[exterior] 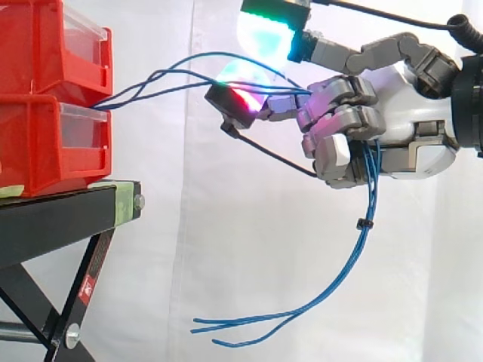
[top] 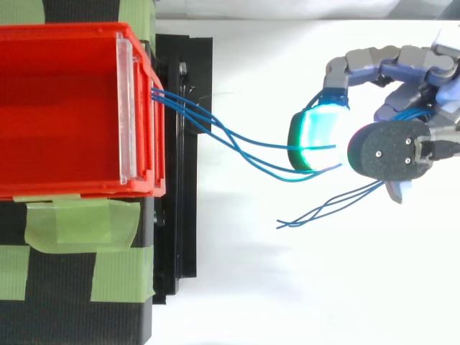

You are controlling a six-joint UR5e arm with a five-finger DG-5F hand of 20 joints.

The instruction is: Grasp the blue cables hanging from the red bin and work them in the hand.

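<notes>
White curtain [exterior: 189,249] fills the backdrop. Black stand [exterior: 60,219] sits at left in the side view, with green tape [top: 79,223] on its top and front edge. Two bins are stacked on it, upper red bin [exterior: 38,45] on lower red bin [exterior: 38,143], each with a clear front panel [top: 126,108]. Top view looks down into the open upper bin

Robot hand [exterior: 407,113] comes in from the right, well apart from the bins, roughly level with the seam between them. It is clenched on the blue cables [exterior: 189,72]: the lower fingers curl tight round the bundle, which runs through the fist. One finger reaches up and forward, green-cyan pad [exterior: 268,23] above the cables. Another points toward the bins, red-magenta pad [exterior: 238,102] just under the strands

The cables leave the front of the bins where upper meets lower and cross the gap in loose arcs. The strands spread apart mid-span and converge at the curled fingers. Below the robot hand the bundle drops and curves back toward the stand. The free ends splay in the air, lower than the stand top and touching nothing. In the top view the strands pass over the lit pad [top: 316,136]

Small black tie [exterior: 363,224] wraps the hanging bundle just below the fist
</notes>
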